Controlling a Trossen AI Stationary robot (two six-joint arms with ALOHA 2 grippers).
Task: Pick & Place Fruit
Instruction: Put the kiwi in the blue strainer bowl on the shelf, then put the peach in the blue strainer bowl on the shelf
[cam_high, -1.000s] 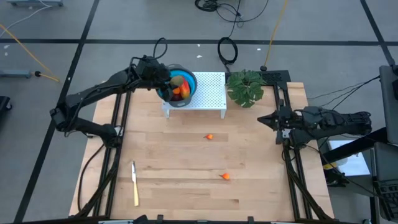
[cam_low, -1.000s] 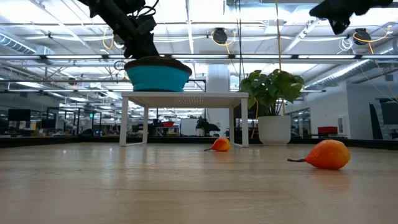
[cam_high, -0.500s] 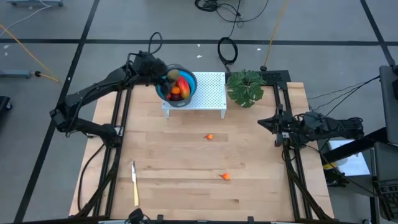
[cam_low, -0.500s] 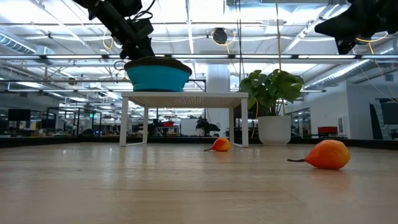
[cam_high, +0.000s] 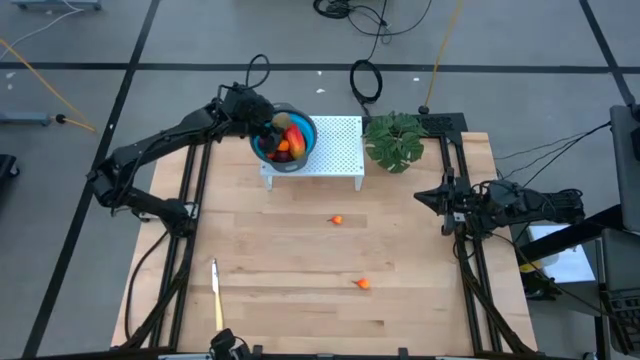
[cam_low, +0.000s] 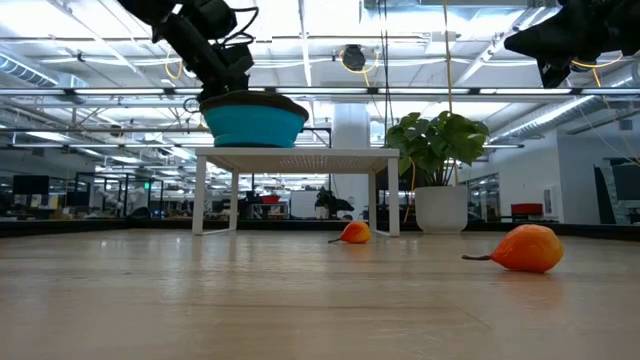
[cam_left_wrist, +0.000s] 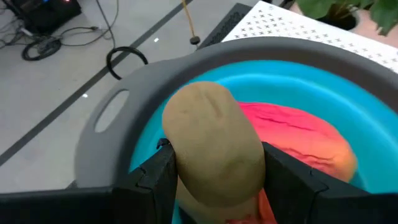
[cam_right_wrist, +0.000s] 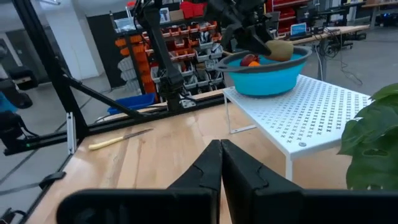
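A blue bowl (cam_high: 290, 148) with a grey rim (cam_left_wrist: 186, 68) stands on a white perforated stand (cam_high: 338, 150) at the table's far side. It holds a red-orange piece (cam_left_wrist: 298, 134) and other fruit. My left gripper (cam_high: 264, 122) hangs over the bowl's left rim, shut on an olive-brown oval fruit (cam_left_wrist: 214, 149), which also shows in the right wrist view (cam_right_wrist: 280, 50). Two tiny orange fruits (cam_high: 337, 220) (cam_high: 362, 283) lie on the bare table. My right gripper (cam_high: 422, 193) stands shut and free at the table's right side, level. My left gripper pinches the olive-brown oval by its two long sides (cam_left_wrist: 180, 168) between its two fingers (cam_left_wrist: 283, 177). The rounded end sticks out past the fingertips. The fingers slant down from the table's left side, and the fruit hangs inside the bowl's rim, above the red-orange piece.
A leafy green plant in a pot (cam_high: 395, 140) stands right of the stand. A slim cream-yellow knife (cam_high: 216, 292) lies near the table's near left corner. Black rails (cam_high: 190, 200) run along both sides of the wooden table.
My left gripper has shifted slightly over the bowl's left rim, still shut on the olive-brown fruit. My right arm has sunk slightly, then kept still, its gripper shut throughout.
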